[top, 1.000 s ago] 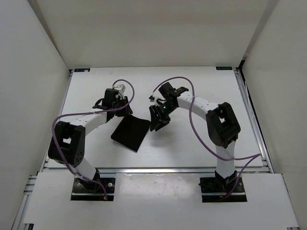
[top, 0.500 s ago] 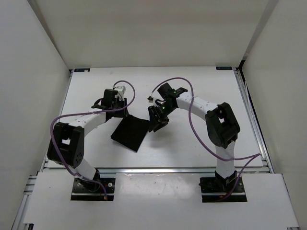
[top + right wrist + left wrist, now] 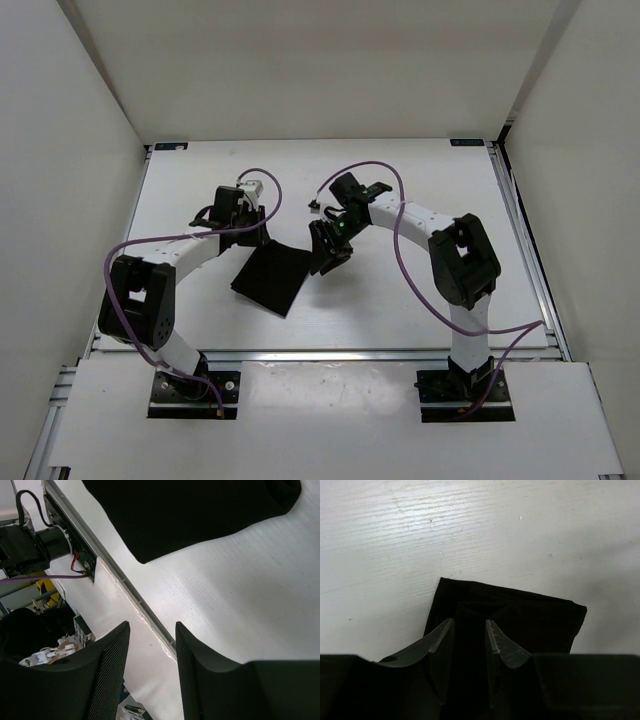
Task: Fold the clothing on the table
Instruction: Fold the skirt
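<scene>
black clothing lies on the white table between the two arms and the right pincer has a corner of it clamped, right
The clothing does lie on the table between the arms, but the right pincer clamps nothing: the right wrist view shows its jaws open over bare table, clear of the cloth.

- The clothing (image 3: 272, 277) is showing plain matte black.
- The table (image 3: 400, 300) around the clothing is showing white with faint grey streaks.
- The left arm (image 3: 190, 252) and the right arm (image 3: 415, 215), flanking the clothing, are showing white shells and black joints.
- The cables (image 3: 372, 164) are showing purple.
- A small light (image 3: 340, 224) just right of the clothing is glowing green.
</scene>
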### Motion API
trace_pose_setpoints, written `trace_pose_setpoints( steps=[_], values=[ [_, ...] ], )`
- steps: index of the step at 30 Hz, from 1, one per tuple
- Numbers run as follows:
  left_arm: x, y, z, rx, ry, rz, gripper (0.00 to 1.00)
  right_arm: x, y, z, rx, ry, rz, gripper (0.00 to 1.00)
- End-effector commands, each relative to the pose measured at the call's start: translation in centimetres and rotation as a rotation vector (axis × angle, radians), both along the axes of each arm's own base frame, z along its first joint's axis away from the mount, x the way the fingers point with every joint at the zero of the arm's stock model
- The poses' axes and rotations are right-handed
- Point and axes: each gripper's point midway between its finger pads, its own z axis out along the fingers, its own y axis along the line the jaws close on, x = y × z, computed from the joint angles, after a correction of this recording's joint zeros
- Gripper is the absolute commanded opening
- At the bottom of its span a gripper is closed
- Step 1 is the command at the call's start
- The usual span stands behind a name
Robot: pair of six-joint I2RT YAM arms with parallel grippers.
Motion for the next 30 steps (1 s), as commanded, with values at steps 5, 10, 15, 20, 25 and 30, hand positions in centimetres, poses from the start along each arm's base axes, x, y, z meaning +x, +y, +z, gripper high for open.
trace_pose_setpoints(
  steps=[5, 10, 15, 20, 25, 30],
  values=[
    [-0.9, -0.8, -0.3, -0.005, -0.003, -0.031, 0.34, 0.3, 0.2, 0.5, 0.026, 0.001, 0.005, 0.47],
    [-1.0, -1.1, -0.8, 0.017, 0.005, -0.045, 0.27, 0.4, 0.4, 0.7, 0.029, -0.001, 0.007, 0.47],
    [0.1, -1.0, 1.0, -0.006, -0.029, -0.030, 0.00, 0.2, 0.4, 0.3, 0.021, 0.009, 0.011, 0.47],
    [1.0, -1.3, 2.8, -0.029, -0.043, -0.028, 0.00, -0.1, 0.8, 0.5, 0.031, -0.001, 0.021, 0.47],
    [2.7, -1.2, 4.1, -0.029, -0.072, -0.009, 0.00, -0.1, 0.9, 0.4, 0.035, 0.016, 0.017, 0.47],
    [3.8, -0.8, 3.4, 0.000, -0.074, 0.015, 0.03, -0.2, 0.8, 0.3, 0.028, 0.022, 0.012, 0.47]
  ],
)
